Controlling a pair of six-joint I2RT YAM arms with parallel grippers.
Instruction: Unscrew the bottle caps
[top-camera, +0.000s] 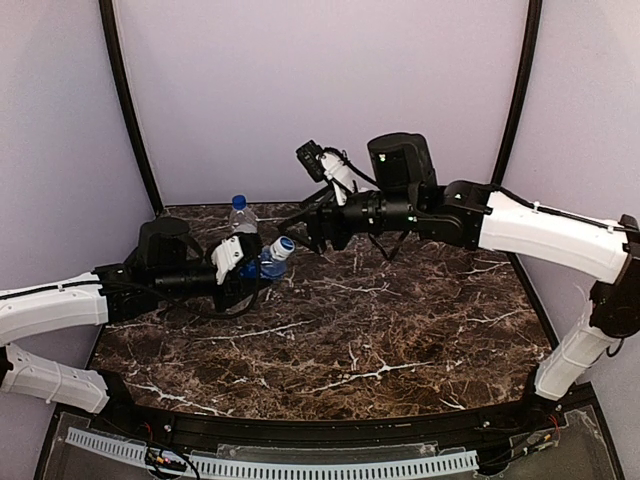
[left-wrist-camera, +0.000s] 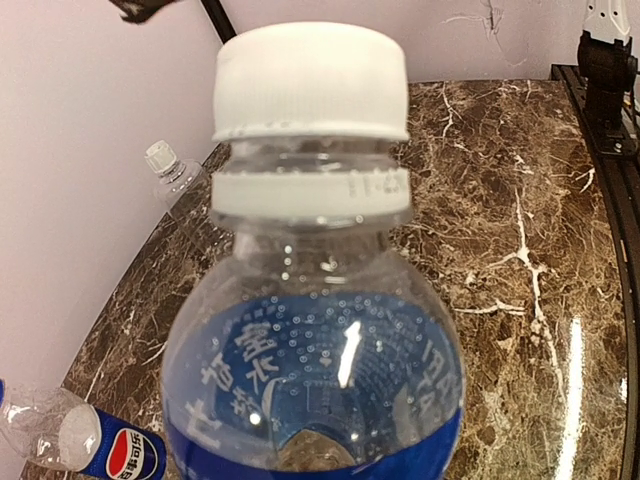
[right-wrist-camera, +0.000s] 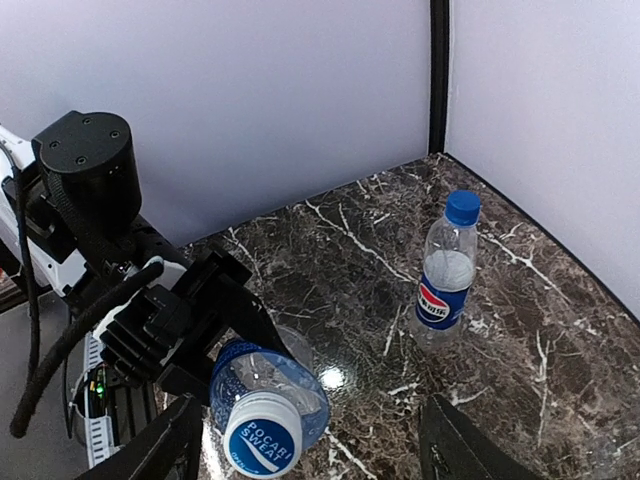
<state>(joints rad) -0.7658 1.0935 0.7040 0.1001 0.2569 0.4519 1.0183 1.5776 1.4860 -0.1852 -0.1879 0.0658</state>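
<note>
My left gripper (top-camera: 246, 266) is shut on the bottle with the blue water label (top-camera: 268, 264) and holds it tilted above the table, neck toward the right arm. Its blue-and-white cap (right-wrist-camera: 262, 446) is on the neck; it fills the left wrist view (left-wrist-camera: 311, 82), where my own fingers are hidden. My right gripper (right-wrist-camera: 305, 462) is open, its fingers spread wide just short of that cap, not touching it. The Pepsi bottle (right-wrist-camera: 446, 268) stands capped in dark blue (right-wrist-camera: 462, 207) at the back. The unlabelled bottle (left-wrist-camera: 180, 183) with a white cap (left-wrist-camera: 160, 157) is by the wall.
The marble table (top-camera: 380, 340) is walled in by pale panels with black corner posts (top-camera: 130, 110). The left arm's black wrist (right-wrist-camera: 85, 170) is close in front of the right wrist camera. The Pepsi bottle (top-camera: 240, 214) is just behind the left gripper.
</note>
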